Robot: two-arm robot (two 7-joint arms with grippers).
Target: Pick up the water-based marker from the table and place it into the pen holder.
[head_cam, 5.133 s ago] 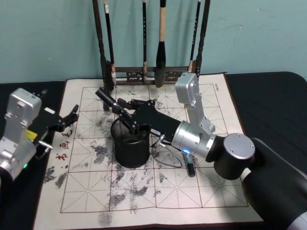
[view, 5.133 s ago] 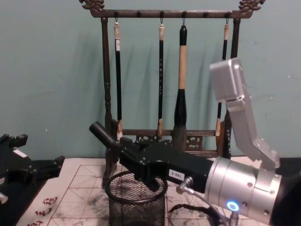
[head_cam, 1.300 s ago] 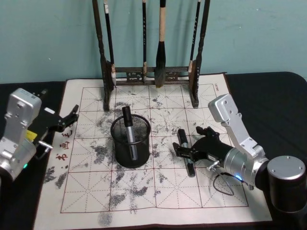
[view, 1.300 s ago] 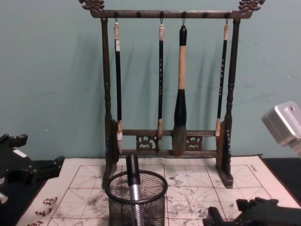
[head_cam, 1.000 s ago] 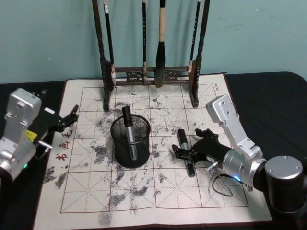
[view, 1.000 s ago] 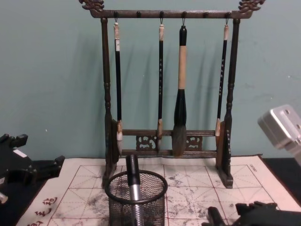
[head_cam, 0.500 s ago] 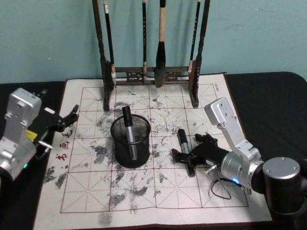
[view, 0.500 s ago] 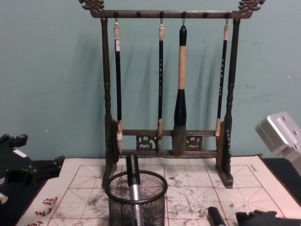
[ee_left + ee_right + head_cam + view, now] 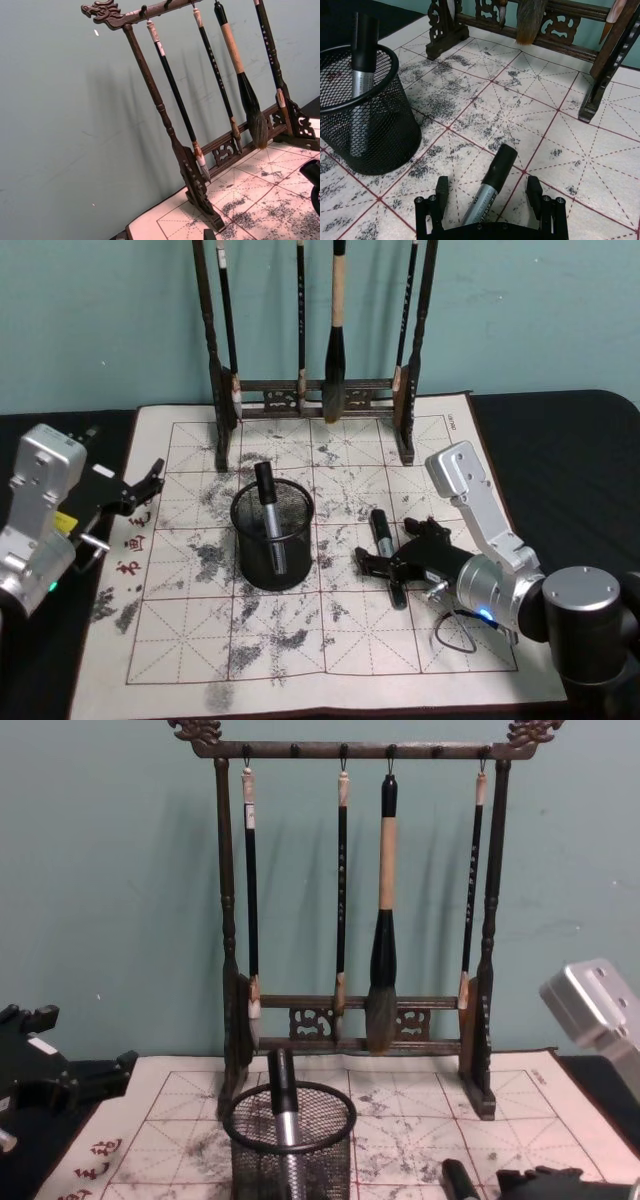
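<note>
- The left gripper [image 9: 148, 485] sits parked well to the left of the pen holder [image 9: 255, 565], jaws apparently spread and holding nothing; it seems to have no part in the current step.
- The pen holder stands upright on the table [image 9: 300, 640]. It contains one standing marker [image 9: 265, 505], cap up and leaning against the mesh, so that part of the job looks finished (the right wrist view shows it there too, cap poking above the rim).
- Behind the pen holder is the brush rack [image 9: 320, 395], with four brushes hanging from its top bar. It holds no marker.
- Just right of the pen holder, and apart from it, a loose marker [image 9: 379, 525] lies flat on the table, its black cap pointing away from the robot.
- Right of the pen holder, the right gripper [image 9: 390, 545] is down at table level, straddling the loose marker. Its jaws are released, one on each side of the barrel, and neither looks to be touching it.
- My reading is that one marker is stowed and the second is about to be grasped. Closing on it, lifting, carrying it over the pen holder's rim and letting go are not yet done.
</note>
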